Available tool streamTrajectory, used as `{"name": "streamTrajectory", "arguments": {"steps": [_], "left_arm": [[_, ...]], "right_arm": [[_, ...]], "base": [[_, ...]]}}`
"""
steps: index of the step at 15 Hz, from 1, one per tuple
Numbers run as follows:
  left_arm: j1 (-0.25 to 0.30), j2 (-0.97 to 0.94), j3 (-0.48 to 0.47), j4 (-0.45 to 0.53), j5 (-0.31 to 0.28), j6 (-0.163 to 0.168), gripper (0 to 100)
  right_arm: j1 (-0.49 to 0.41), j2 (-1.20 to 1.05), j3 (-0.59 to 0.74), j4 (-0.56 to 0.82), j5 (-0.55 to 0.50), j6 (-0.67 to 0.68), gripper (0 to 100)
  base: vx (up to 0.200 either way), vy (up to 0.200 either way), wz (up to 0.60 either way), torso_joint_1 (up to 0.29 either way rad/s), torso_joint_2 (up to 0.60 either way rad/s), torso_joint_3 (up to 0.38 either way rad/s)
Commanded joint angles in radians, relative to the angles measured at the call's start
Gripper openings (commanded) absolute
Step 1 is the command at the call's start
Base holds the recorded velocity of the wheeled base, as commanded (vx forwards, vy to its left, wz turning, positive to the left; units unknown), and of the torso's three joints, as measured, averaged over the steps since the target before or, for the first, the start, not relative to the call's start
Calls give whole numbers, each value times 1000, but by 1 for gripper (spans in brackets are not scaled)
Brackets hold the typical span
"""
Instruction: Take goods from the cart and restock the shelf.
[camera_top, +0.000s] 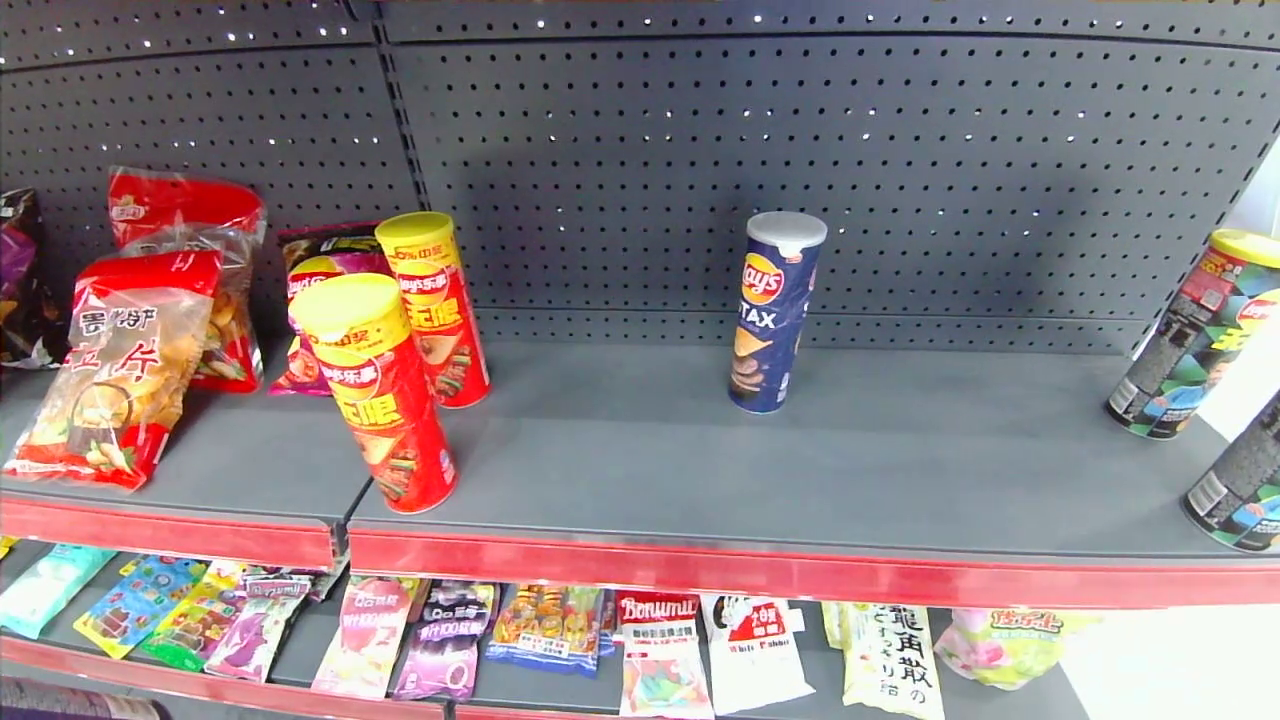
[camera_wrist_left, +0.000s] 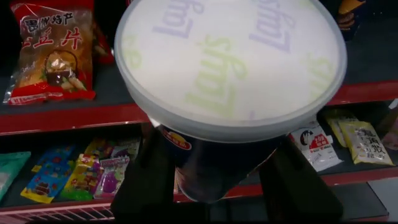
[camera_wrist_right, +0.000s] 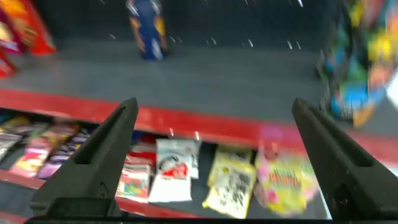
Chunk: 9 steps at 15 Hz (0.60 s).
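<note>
Chip can (camera_wrist_left: 230, 62) sits pinched between the left jaws; right jaws spread wide before the shelf (camera_wrist_right: 205, 81)

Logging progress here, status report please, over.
Left gripper shut on chip can. Right gripper open, holding nothing. Shelf ahead: blue can upright mid-shelf, red cans farther left.
</note>
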Motion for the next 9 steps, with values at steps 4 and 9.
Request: {"name": "streamTrajectory", "arguments": {"steps": [4,9], "left_arm": [[0,63,-24,-2,-14,-1,0],[9,92,-54,1,9,2,0]], "right_arm": [[380,853,-588,-53,115,-104,100],[388,1250,-617,-432,115,-104,100]], "base": [[0,0,0,0,0,0],[0,0,0,0,0,0]]}}
